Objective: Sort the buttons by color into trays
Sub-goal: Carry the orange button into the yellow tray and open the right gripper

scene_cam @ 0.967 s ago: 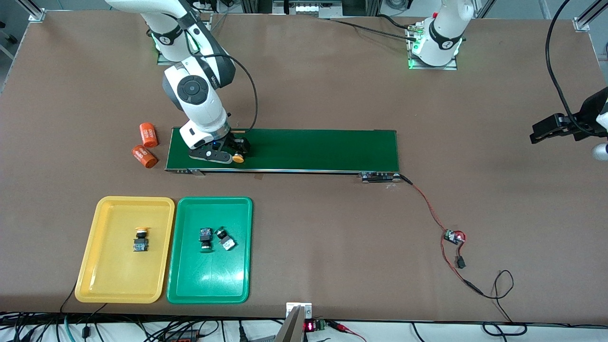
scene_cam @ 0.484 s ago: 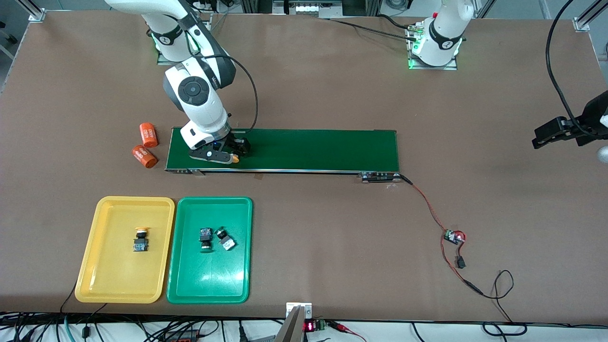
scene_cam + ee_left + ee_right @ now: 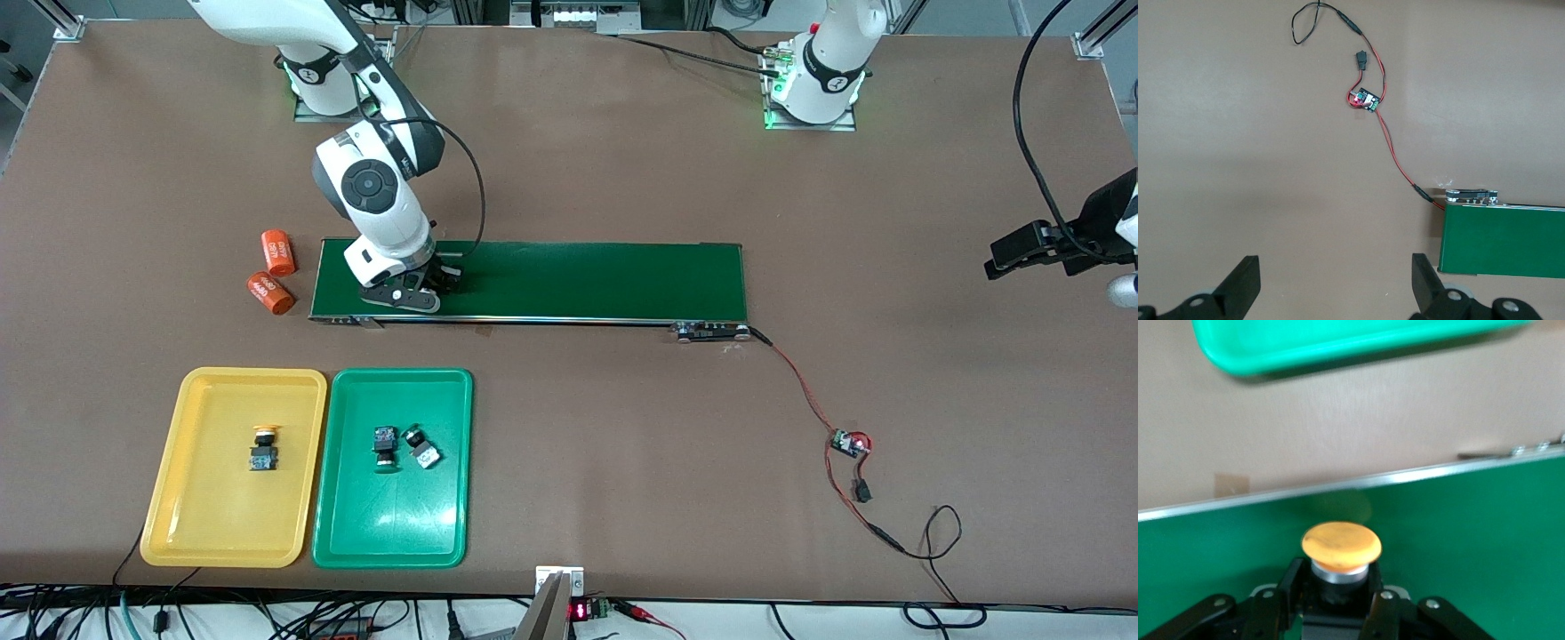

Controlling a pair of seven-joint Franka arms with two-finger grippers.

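My right gripper (image 3: 425,290) is low over the dark-green conveyor belt (image 3: 578,280) near the right arm's end, shut on a yellow-capped button (image 3: 1341,544); its fingers (image 3: 1289,585) clamp the black body under the cap. The yellow tray (image 3: 204,520) holds one yellow-capped button (image 3: 262,449). The green tray (image 3: 391,524) beside it holds two buttons (image 3: 384,444) (image 3: 420,447). The green tray's edge also shows in the right wrist view (image 3: 1338,340). My left gripper (image 3: 1009,253) waits open and empty above bare table at the left arm's end; it also shows in the left wrist view (image 3: 1336,283).
Two orange cylinders (image 3: 277,252) (image 3: 269,293) lie off the belt's end on the right arm's side. A red wire (image 3: 800,382) runs from the belt's other end to a small circuit board (image 3: 849,442). The belt's end also shows in the left wrist view (image 3: 1505,240).
My right gripper came down a little and closed round the yellow-capped button, whose cap no longer shows from the front. The left gripper shifted slightly.
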